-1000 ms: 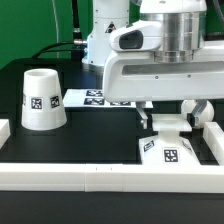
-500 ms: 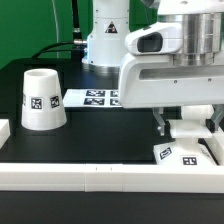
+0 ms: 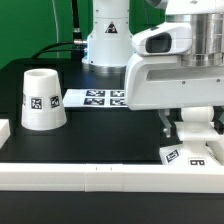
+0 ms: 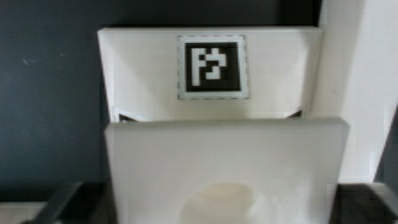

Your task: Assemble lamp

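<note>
Change: lamp base has slid toward the table's corner, at the exterior view's right.
Fingers: straddling it; grip unclear.
Meaning: likely bracing the base for assembly.

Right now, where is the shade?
The shade stands on the black table at the exterior view's left. Its nearest neighbour is the marker board, toward that view's right.
</note>
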Tool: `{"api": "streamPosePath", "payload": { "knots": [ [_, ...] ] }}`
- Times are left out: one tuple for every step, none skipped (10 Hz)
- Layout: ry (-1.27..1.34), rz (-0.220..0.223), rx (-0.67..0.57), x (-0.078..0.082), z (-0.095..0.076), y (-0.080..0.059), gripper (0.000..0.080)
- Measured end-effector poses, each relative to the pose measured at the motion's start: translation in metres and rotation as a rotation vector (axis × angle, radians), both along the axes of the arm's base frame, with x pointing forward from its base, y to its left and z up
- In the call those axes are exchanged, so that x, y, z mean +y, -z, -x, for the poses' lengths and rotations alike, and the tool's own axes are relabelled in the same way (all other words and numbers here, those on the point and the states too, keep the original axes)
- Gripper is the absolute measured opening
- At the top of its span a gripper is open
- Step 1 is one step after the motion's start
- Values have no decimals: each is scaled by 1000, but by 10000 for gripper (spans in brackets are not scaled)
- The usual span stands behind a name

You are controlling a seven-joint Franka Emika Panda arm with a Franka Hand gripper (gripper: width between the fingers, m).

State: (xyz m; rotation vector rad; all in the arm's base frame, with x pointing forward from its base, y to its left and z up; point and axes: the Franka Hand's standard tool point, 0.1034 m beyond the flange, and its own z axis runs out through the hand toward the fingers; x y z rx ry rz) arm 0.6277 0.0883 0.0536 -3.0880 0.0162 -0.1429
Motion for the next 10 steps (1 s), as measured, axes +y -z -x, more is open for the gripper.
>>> {"api": "streamPosePath", "payload": {
  "knots": [
    [0, 0, 0, 0, 0, 0, 657],
    [0, 0, 0, 0, 0, 0, 691],
    [0, 0, -1, 0, 0, 0, 697],
    [-1, 1, 3, -1, 10, -1, 697],
    [-4, 2, 10, 1, 26, -5, 699],
    [-2, 1, 22, 5, 41, -9, 699],
    [7, -2, 30, 14, 54, -15, 699],
    [10, -3, 38, 21, 65, -17, 699],
    [11, -4, 47, 28, 75, -17, 699],
    [4, -4, 52, 37, 81, -15, 699]
  ]
}}
